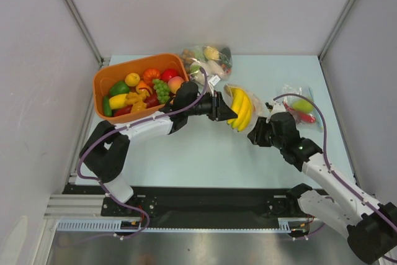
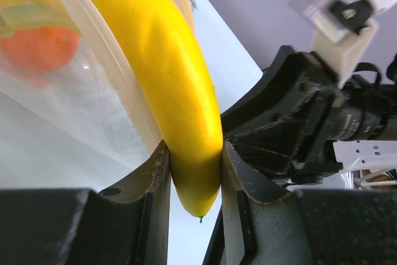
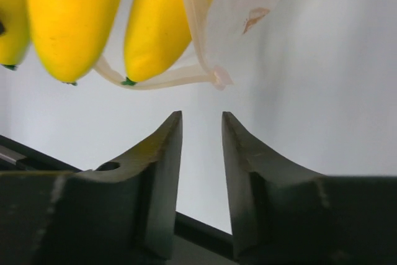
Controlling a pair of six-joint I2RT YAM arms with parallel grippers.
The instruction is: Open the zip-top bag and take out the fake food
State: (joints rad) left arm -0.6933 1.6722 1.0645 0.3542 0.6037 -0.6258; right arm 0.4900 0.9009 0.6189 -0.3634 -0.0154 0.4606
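Observation:
A yellow bunch of fake bananas (image 1: 240,110) sticks half out of a clear zip-top bag (image 1: 255,105) at the table's middle. My left gripper (image 1: 221,107) is shut on one banana (image 2: 167,72) near its tip, with the bag's plastic (image 2: 93,97) beside it and an orange piece (image 2: 40,48) still inside. My right gripper (image 1: 257,133) is open and empty, just below the bag. In the right wrist view its jaws (image 3: 200,119) stand slightly apart under the banana tips (image 3: 74,23) and the bag's rim (image 3: 205,72), touching neither.
An orange basket (image 1: 101,82) at the back left holds several fake fruits and vegetables. A second filled bag (image 1: 208,60) lies at the back middle and a third bag (image 1: 299,107) at the right. The right arm's black body (image 2: 298,122) is close to my left gripper.

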